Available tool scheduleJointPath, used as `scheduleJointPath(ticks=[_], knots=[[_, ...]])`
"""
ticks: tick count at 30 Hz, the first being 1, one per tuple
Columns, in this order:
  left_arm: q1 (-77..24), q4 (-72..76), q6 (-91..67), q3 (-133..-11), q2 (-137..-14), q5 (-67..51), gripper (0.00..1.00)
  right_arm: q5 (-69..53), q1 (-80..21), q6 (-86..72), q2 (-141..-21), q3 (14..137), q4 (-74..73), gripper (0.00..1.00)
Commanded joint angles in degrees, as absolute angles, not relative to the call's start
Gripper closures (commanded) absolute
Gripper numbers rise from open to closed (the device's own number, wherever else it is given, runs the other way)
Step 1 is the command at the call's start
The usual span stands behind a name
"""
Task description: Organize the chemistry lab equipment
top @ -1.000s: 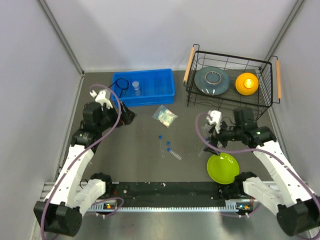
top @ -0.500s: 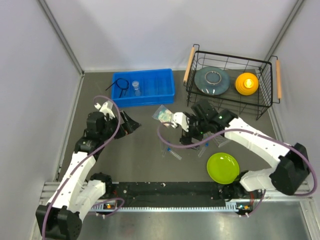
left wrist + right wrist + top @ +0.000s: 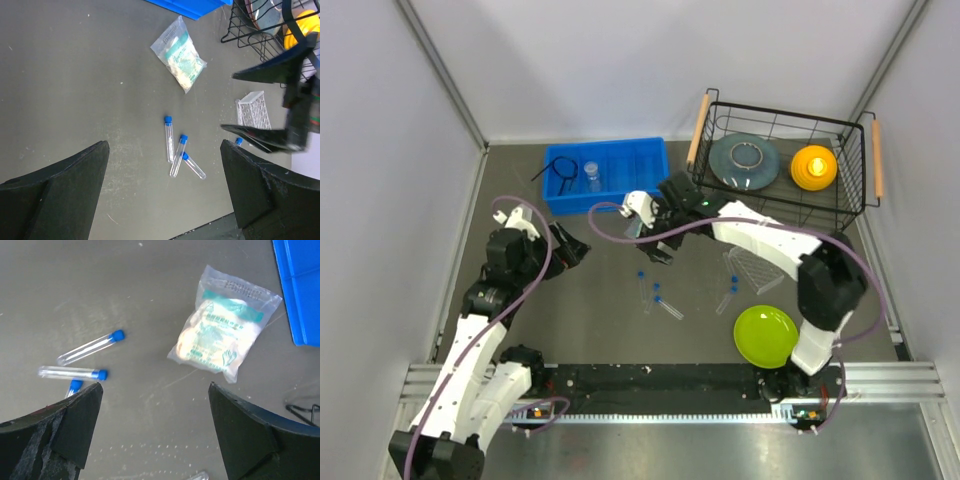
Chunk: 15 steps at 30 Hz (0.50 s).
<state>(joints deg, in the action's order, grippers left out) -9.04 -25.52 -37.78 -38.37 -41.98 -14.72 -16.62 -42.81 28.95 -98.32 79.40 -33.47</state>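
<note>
- Grey tabletop (image 3: pixel 600 330) between pale walls; we see loose tubes (image 3: pixel 655 295) lying at its middle and a clear rack (image 3: pixel 752 268) to their right.
- Blue bin (image 3: pixel 635 170) at the back: the ring on a rod (image 3: pixel 563 168) and the small jar (image 3: pixel 592 175) are inside.
- Wire basket (image 3: pixel 785 110) holds a grey dish (image 3: pixel 745 160) and an orange bowl (image 3: pixel 814 167); a green plate (image 3: pixel 765 335) lies near the right arm's base.
- Right gripper (image 3: pixel 155 390): jaws spread wide and empty, hovering over the packet (image 3: pixel 225 342), which lies flat beside the bin.
- Left gripper (image 3: pixel 575 250): jaws spread wide, holding nothing, above the tabletop left of the tubes.
</note>
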Motion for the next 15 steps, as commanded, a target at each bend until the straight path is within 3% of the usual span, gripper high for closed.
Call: scheduleJointPath(ticks=[1,15], knots=[[-8.96,-25.66,-39.9,-38.94,-39.38,-10.9,0.01,-11.87,-44.3,23.91,-107.55,87.35,-31.03,0.15],[-8.96,-25.67,-41.39,-34.81,-35.42,-12.3,0.01,-4.48,-44.47,21.62,-120.58,93.78,-31.03,0.51]])
